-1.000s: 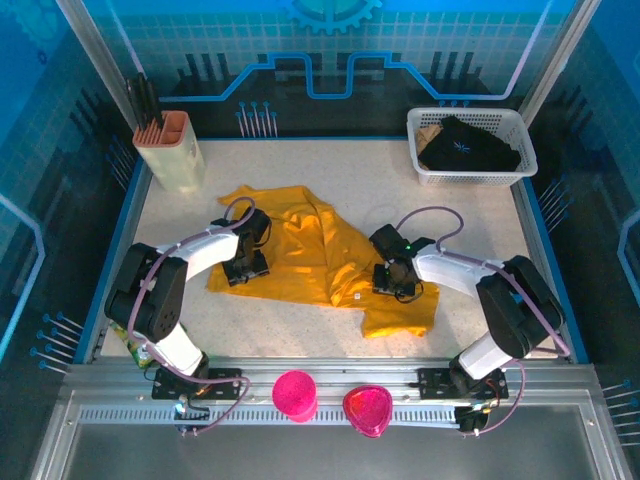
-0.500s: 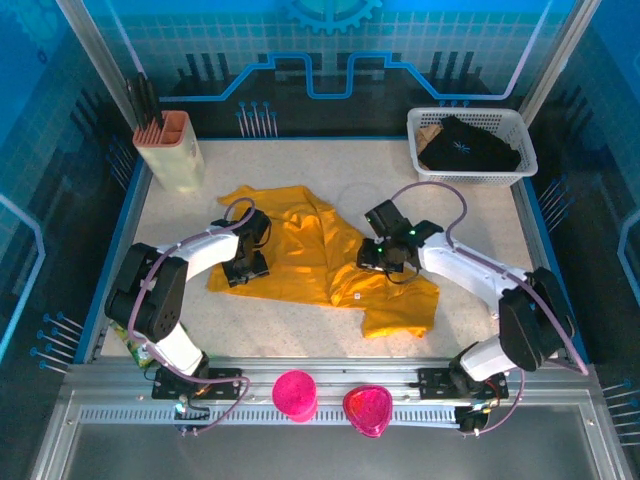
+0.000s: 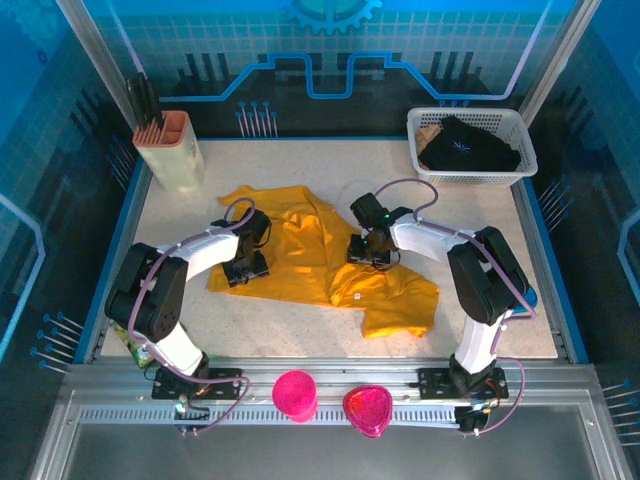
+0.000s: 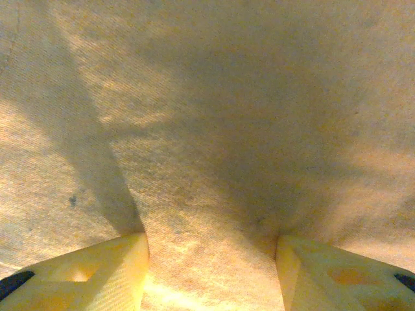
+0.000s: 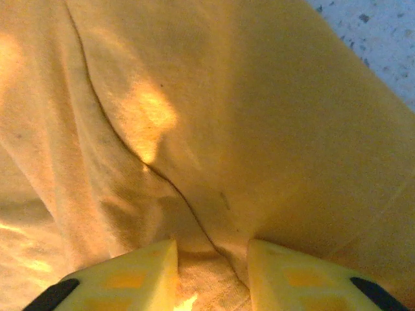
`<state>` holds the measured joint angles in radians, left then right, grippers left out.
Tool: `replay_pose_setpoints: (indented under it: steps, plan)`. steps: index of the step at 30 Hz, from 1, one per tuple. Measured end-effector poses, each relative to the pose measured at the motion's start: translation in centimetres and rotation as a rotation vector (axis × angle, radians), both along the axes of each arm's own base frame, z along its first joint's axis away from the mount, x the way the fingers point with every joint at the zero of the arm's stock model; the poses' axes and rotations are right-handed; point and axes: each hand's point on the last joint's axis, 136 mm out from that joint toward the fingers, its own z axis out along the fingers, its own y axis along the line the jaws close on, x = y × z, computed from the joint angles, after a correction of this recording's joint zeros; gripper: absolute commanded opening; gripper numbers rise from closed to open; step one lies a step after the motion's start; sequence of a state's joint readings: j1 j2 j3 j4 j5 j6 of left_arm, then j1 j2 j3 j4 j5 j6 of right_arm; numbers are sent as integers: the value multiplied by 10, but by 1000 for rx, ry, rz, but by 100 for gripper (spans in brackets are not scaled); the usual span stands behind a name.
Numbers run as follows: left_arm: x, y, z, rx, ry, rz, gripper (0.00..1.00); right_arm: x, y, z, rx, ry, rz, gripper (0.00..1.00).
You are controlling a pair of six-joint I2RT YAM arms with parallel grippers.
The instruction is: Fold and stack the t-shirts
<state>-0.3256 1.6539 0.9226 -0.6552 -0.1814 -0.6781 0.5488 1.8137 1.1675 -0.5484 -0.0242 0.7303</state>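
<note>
One crumpled orange-yellow t-shirt (image 3: 300, 255), left jaws apart on it, right jaws narrower, hold unclear

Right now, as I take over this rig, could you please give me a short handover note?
Left gripper: jaws apart, down on the t-shirt, left side.
Right gripper: jaws astride a crease near its middle; grip unclear.
T-shirt lies crumpled, unfolded, mid-table. Dark garment in the basket.
Done: nothing folded or stacked.
To do: flatten, fold, stack.
</note>
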Motion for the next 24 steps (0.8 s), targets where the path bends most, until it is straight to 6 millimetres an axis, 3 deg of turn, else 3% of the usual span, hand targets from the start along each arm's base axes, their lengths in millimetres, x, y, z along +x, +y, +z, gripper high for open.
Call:
replay_pose_setpoints:
  steps: [5, 10, 14, 24]
  plan:
    - [1, -1, -1, -3, -1, 0, 55, -2, 0, -4, 4, 3, 6, 42]
    - [1, -1, -1, -7, -1, -1, 55, -10, -4, -12, -2, 24, 7, 15]
    - [1, -2, -1, -7, -1, -1, 55, -11, -3, -11, 9, 24, 2, 0]
    - [1, -2, -1, -7, -1, -1, 55, -5, 5, 15, 49, -20, 14, 0]
